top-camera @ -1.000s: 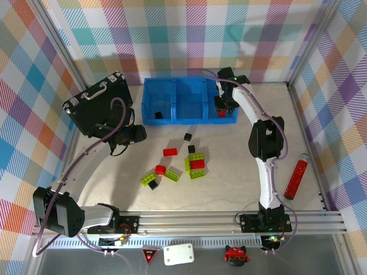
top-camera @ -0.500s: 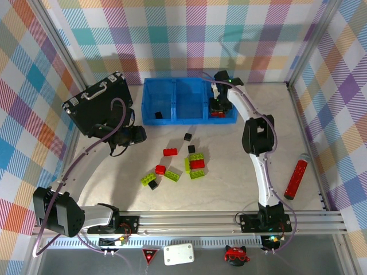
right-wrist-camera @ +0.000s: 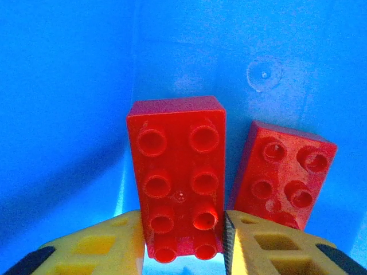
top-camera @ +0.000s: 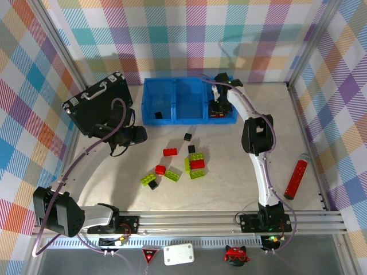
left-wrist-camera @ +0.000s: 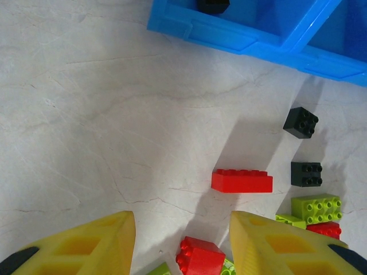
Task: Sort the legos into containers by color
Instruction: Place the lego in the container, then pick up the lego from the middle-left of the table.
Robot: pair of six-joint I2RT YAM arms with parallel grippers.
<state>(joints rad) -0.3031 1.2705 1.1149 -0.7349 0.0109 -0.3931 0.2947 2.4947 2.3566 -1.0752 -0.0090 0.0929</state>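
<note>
- Blue tray [top-camera: 189, 120], upper centre of top view: three compartments, with one black cube [top-camera: 158, 115] in the left one.
- Right gripper [right-wrist-camera: 182, 222] sits in the right compartment, fingers opening around a red eight-stud brick [right-wrist-camera: 176, 166]. A second red brick [right-wrist-camera: 285, 172] lies just beside it.
- Left gripper [left-wrist-camera: 180, 226]: half open, empty, above the table [top-camera: 241, 149].
- Loose legos [top-camera: 196, 165], mid-table: three red, three black, roughly five green.

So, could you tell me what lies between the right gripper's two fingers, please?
A red eight-stud brick, lying in the blue tray beside a second red brick; the right wrist view shows it.
</note>
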